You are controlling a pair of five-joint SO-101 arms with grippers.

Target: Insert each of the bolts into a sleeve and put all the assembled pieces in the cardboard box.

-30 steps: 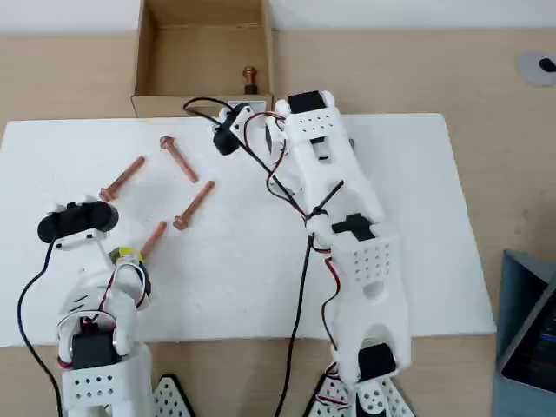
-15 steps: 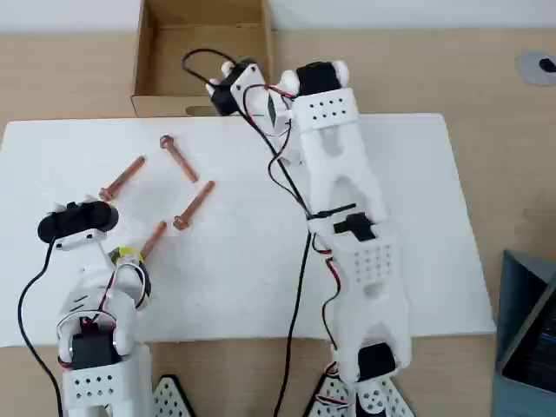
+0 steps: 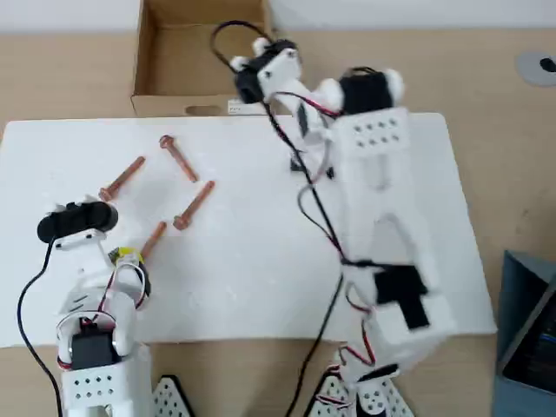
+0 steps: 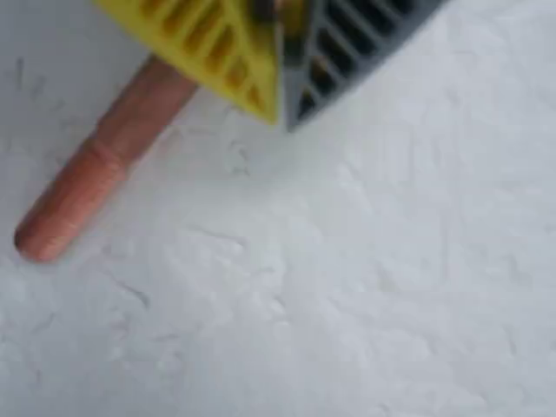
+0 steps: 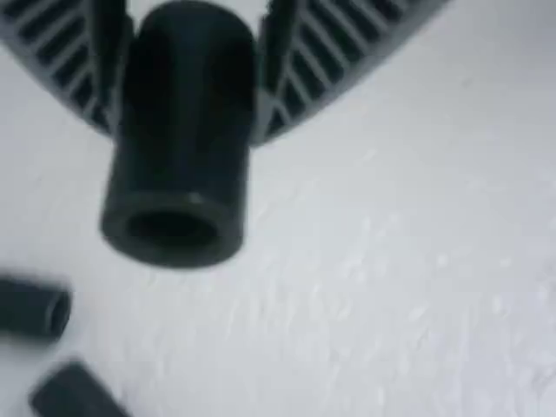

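Left tool (image 4: 282, 100) is shut and empty, with a copper bolt (image 4: 95, 174) beneath it, as best the wrist view shows. The shaft lies on the white mat (image 3: 243, 278) at its near-left. Just beyond it, three loose bolts (image 3: 193, 205) are fanned across the mat. The cardboard box (image 3: 139, 61) sits on the counter (image 3: 486, 78), hard against the mat's far edge.

Over to the right: right tool (image 5: 187, 130) is grasping a black sleeve (image 5: 174, 200), bore open, hanging above the mat with two spare sleeves (image 5: 35, 308) lying near.

The mating must wait until the left tool holds a bolt. To do it well, bring the bore square onto the bolt's free tip, axes in line, and slide slowly, since any tilt will likely jam the tip on the rim.

The open mat between the arms is the place to meet. Watch the loose bolts beside the left tool, the box wall at the far edge, and the right arm's trailing cable (image 3: 314, 217).
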